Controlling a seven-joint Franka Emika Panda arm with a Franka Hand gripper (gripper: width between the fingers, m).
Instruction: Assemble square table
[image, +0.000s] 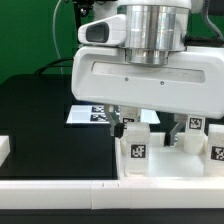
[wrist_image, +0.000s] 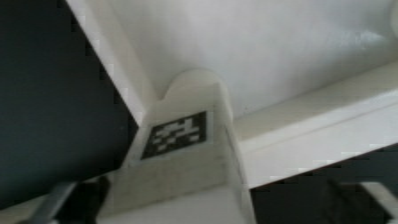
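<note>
- End effector (wrist_image: 164, 205) is seen closing on a tagged white leg (wrist_image: 178, 150), low over the square tabletop (wrist_image: 267, 60).
- Step judged in hand: leg insertion.
- Next move calls for closing on the leg to turn it in its corner socket, not clearly visible here.

One white robot arm (image: 150, 60) with one two-finger gripper (image: 126, 126) stood over one black table surface (image: 40, 120). One flat white marker board (image: 90, 114) lay far back, with at least two black tags showing. Four short white tagged legs (image: 137, 148) (image: 194, 131) (image: 218, 152) could be counted toward the exterior view's right. One long white bar (image: 60, 185) ran along the near edge, and one small white block (image: 4, 150) sat at the left.

In the wrist view, one white leg (wrist_image: 178, 160) carried one black-and-white square tag (wrist_image: 180, 135).
</note>
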